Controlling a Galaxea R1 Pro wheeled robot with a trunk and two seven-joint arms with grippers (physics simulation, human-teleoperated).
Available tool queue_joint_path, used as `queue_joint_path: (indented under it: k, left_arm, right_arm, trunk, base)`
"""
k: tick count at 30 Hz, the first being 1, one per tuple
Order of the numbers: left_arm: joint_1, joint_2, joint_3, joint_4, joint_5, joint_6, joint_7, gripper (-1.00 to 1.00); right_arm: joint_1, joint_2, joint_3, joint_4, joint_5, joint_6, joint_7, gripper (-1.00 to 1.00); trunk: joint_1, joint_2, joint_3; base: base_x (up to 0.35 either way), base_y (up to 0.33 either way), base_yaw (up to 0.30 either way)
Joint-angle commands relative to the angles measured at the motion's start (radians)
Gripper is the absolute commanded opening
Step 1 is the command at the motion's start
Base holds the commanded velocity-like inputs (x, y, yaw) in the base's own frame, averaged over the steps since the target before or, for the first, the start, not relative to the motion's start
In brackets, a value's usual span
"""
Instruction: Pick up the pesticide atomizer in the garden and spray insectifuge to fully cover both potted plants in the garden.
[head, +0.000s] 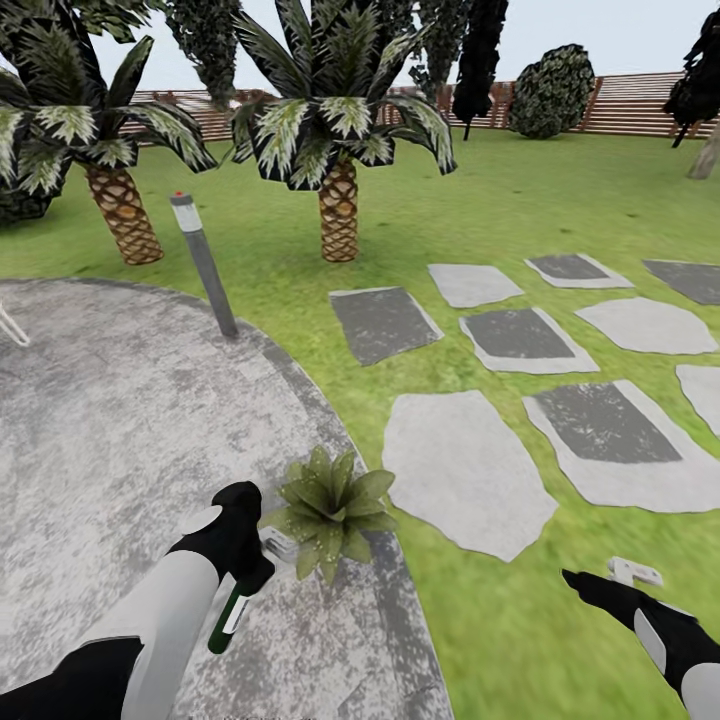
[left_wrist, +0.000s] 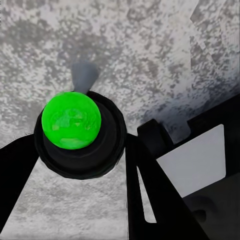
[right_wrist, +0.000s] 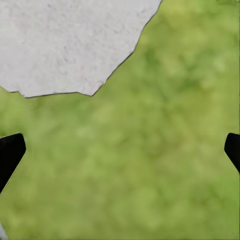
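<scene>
One potted plant (head: 330, 505), a low rosette of pointed green leaves, stands at the patio's edge, its pot hidden under the leaves. My left gripper (head: 245, 568) is shut on the pesticide atomizer (head: 228, 618), right beside the plant on its left. The dark green body hangs down and the head is hidden in the gripper. In the left wrist view the atomizer (left_wrist: 71, 120) shows end-on as a bright green round inside a black ring, above the mottled paving. My right gripper (head: 610, 578) hovers open over the grass (right_wrist: 150, 165), its fingertips (right_wrist: 10, 152) far apart.
The round grey patio (head: 120, 420) lies to the left, with a grey bollard lamp (head: 205, 265) at its rim. Two palms (head: 338, 210) (head: 122, 210) stand beyond. Grey stepping slabs (head: 465, 470) cross the lawn to the right. A wooden fence (head: 640, 100) closes the back.
</scene>
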Motion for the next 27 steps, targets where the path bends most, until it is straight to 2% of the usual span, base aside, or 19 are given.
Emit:
queue_joint_path:
  k: [1, 6, 14, 27]
  left_arm:
    - [-0.001, -0.002, 0.007, -0.001, -0.011, 0.005, -0.008, -1.0]
    - [-0.001, -0.002, 0.007, -0.001, -0.011, 0.005, -0.008, -1.0]
    - [-0.001, -0.002, 0.007, -0.001, -0.011, 0.005, -0.008, -1.0]
    - [-0.001, -0.002, 0.008, -0.002, -0.01, 0.005, -0.008, -1.0]
  right_arm:
    - [0.0, 0.0, -0.009, -0.002, 0.01, 0.005, 0.007, 1.0]
    - [-0.001, 0.0, -0.009, -0.002, 0.01, 0.005, 0.007, 1.0]
    - [0.0, 0.0, -0.009, -0.002, 0.012, 0.005, 0.007, 1.0]
    - [0.0, 0.0, -0.009, -0.002, 0.012, 0.005, 0.007, 1.0]
  trunk:
    - [0.0, 0.0, -0.001]
    - [0.0, 0.0, -0.001]
    - [0.0, 0.0, -0.001]
    - [0.0, 0.0, -0.007]
  base:
    - [0.0, 0.0, 0.247]
    - [0.009, -0.052, 0.239]
    - [0.086, -0.314, 0.04]
    - [0.014, -0.25, 0.215]
